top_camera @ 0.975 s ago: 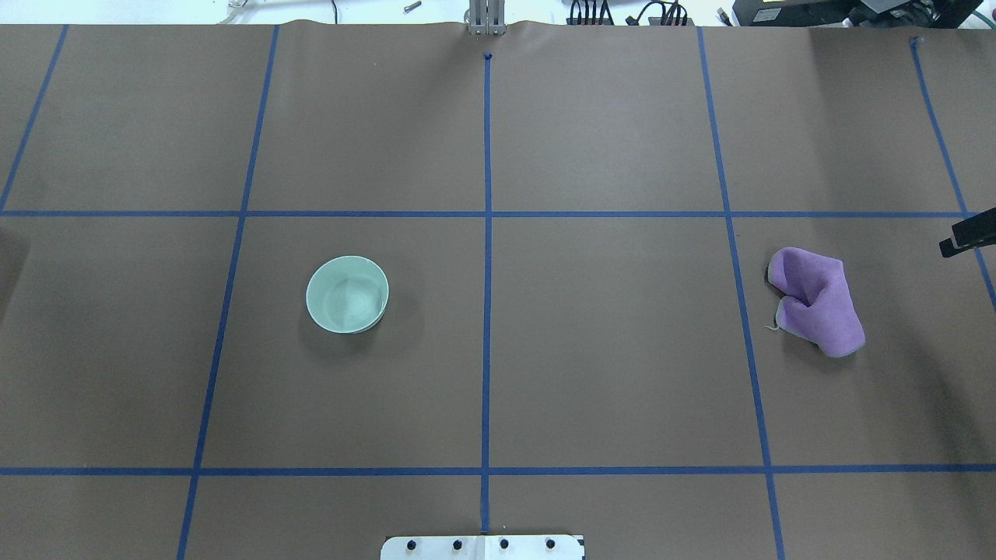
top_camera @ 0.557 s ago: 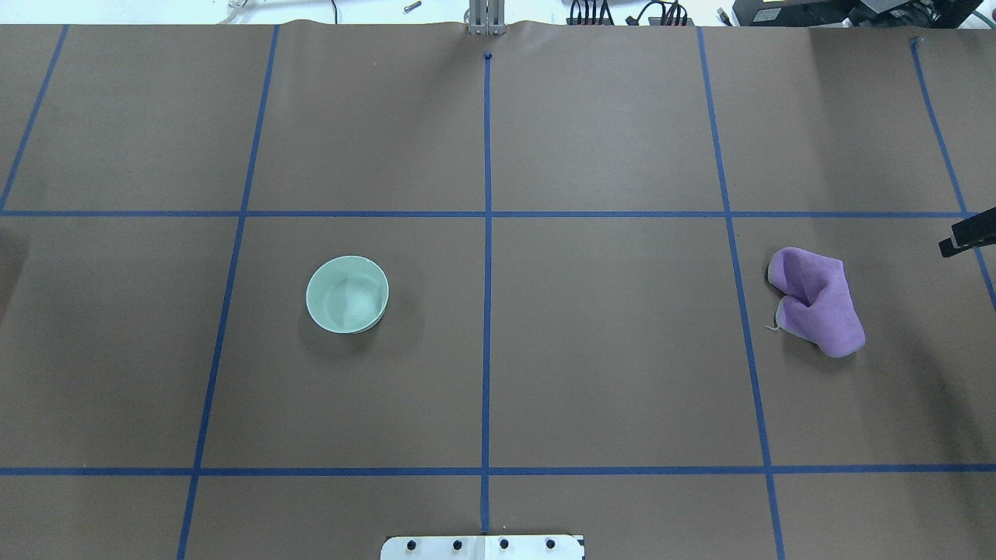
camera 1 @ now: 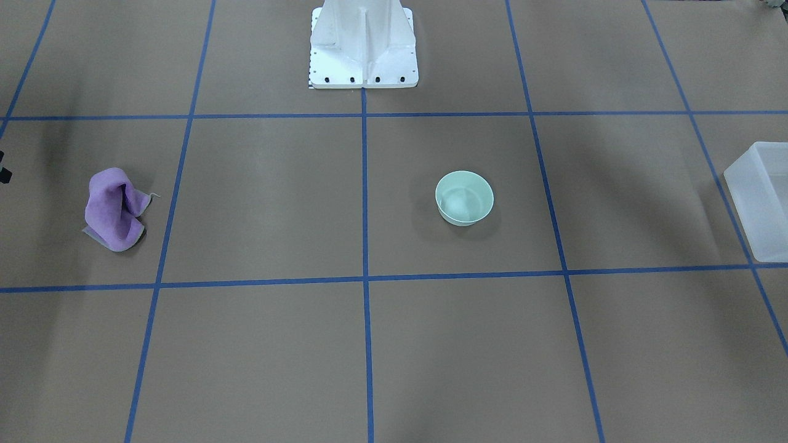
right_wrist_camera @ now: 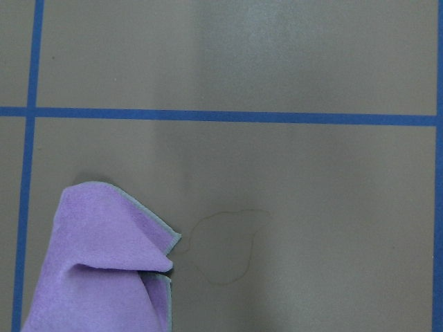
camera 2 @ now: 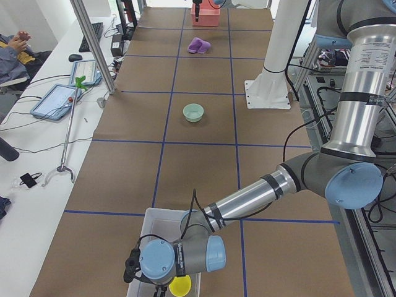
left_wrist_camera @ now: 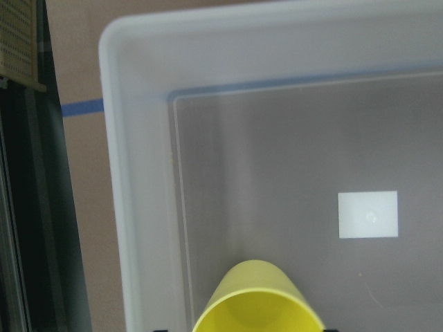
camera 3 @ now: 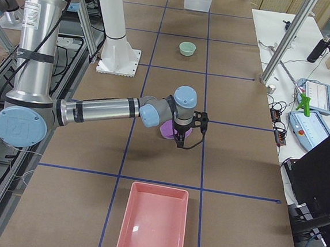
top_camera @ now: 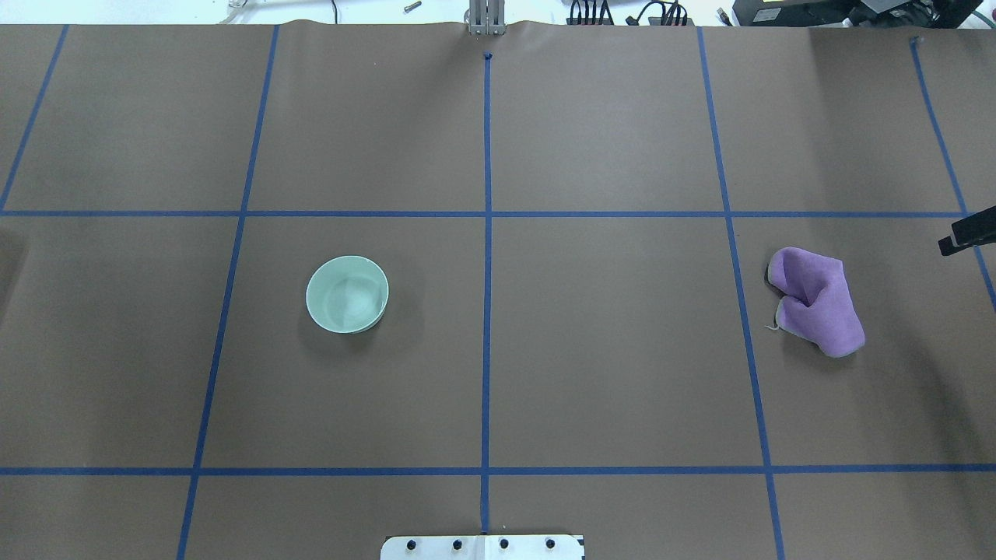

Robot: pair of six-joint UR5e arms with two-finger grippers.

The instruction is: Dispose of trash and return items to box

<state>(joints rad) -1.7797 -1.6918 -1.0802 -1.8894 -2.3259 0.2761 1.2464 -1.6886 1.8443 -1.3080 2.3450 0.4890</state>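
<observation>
The mint-green bowl (top_camera: 347, 294) stands upright and empty left of the table's middle; it also shows in the front view (camera 1: 464, 198). The frosted white box (camera 1: 760, 197) stands at the table's left end. In the left wrist view its wall (left_wrist_camera: 138, 173) and floor fill the frame, with a yellow cup (left_wrist_camera: 257, 304) low in the middle. My left gripper (camera 2: 162, 289) is over the box and has just let go of the yellow cup (camera 2: 180, 286). My right gripper (camera 3: 182, 143) hangs by the purple cloth (top_camera: 817, 302); it is open.
A pink tray (camera 3: 150, 220) lies at the table's right end, past the cloth. The white robot base (camera 1: 363, 46) stands at the table's near edge. Blue tape lines grid the brown table. A white label (left_wrist_camera: 367, 214) lies on the box floor.
</observation>
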